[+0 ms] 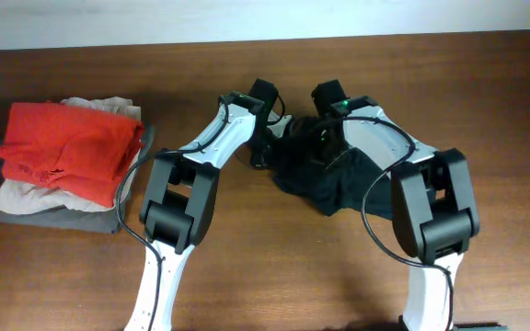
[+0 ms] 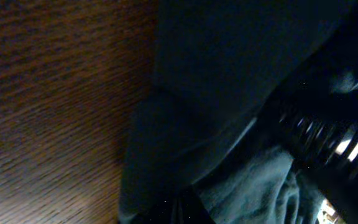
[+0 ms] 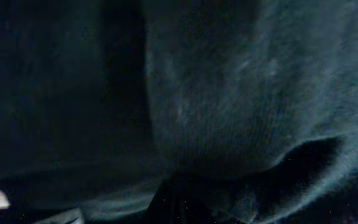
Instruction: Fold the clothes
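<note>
Black garment (image 1: pixel 325 188) bunched mid-surface (image 1: pixel 265 276), limp, light, prone to sag; I read left gripper (image 1: pixel 267 147) and right gripper (image 1: pixel 323 140) both closed, apparently pinching its folds, and I'd hold at hem corners.

The black shirt (image 1: pixel 325 188) sits crumpled in a heap, bunched between and under the left gripper (image 1: pixel 270 138) and the right gripper (image 1: pixel 323 138). Most of it spreads beneath the right one. Its soft, dark folds press close against both and gather at their tips.
</note>
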